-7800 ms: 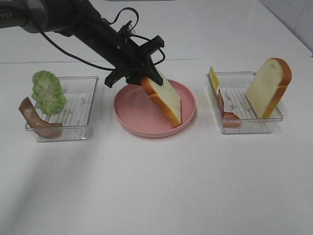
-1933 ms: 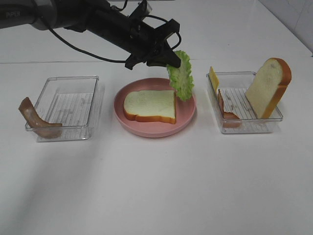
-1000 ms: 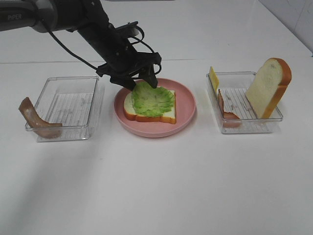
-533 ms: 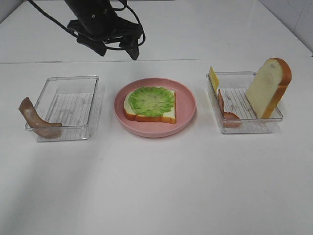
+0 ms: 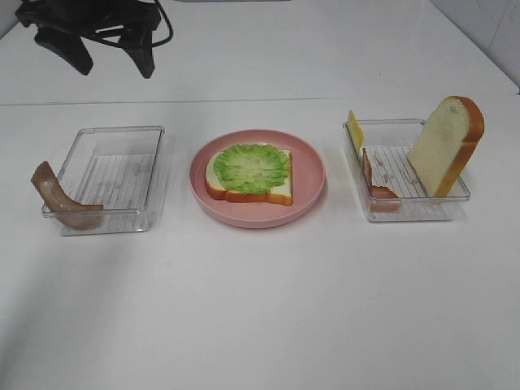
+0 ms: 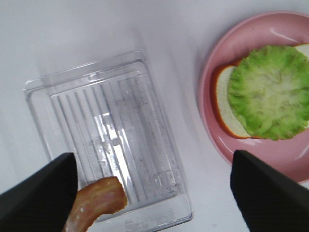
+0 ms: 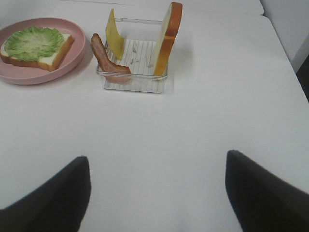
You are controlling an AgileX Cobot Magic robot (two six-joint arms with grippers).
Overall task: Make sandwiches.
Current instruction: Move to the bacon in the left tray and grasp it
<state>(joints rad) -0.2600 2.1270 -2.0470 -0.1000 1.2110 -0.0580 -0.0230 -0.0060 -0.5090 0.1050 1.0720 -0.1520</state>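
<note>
The left gripper (image 5: 115, 69) is hanging high over the far left of the table (image 5: 260, 309). Its jaws are standing wide apart and gripping nothing, and nothing is touching its dark fingers (image 6: 36, 193). In its wrist view the clear left tray (image 5: 122, 130) is lying below, in the gap between them. The right gripper (image 7: 157, 157) is showing only in its own wrist view. Its jaws are likewise spread wide and empty, hovering over the table on the near side of the right tray (image 5: 406, 213).

The sandwich in the making is sitting in the middle, on the pink plate (image 5: 310, 175). A bread slice (image 5: 244, 193) is lying flat there with a green lettuce leaf (image 5: 252, 166) spread on top, covering most of it. This stack is lying to the right of the left gripper and nearer, well apart from it, and to the left of the right tray.

A brown bacon strip (image 5: 55, 199) is curling at the near-left corner of the left tray, one end rising above the wall. In the right tray a yellow cheese slice (image 5: 355, 130) is leaning at the far-left corner. A reddish meat slice (image 5: 375, 185) is standing on edge along the left wall. A second bread slice (image 5: 445, 146) is standing nearly upright against the right side, well apart from both grippers.
</note>
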